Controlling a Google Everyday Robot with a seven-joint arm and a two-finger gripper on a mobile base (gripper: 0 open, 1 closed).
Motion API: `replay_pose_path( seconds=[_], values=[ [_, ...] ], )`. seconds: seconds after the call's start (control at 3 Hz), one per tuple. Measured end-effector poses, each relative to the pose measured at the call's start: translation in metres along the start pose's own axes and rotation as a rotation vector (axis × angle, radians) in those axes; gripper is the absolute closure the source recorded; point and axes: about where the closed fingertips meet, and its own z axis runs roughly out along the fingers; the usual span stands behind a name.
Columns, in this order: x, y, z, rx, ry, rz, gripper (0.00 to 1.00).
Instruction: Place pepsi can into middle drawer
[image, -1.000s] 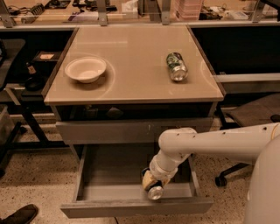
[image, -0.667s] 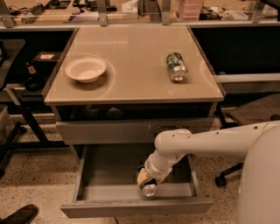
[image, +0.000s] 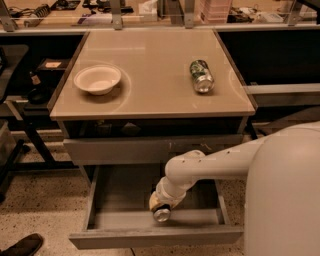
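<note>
Hand inside the open middle drawer, grasping the pepsi can, silver end facing forward

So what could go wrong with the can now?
1. The can lies sideways at the gripper, low in the drawer near its front wall. Let go there, it may roll and knock the wall.
2. The arm reaches in from in front of the upper drawer front. Pulling straight up should clear that front, so backing out first isn't needed.
</note>
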Motion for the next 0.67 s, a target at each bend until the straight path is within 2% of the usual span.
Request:
replay_pose_path(
  seconds=[0.67],
  values=[
    [-0.011, 0.004, 0.031, 0.05, -0.037, 0.007, 1.0]
  ],
)
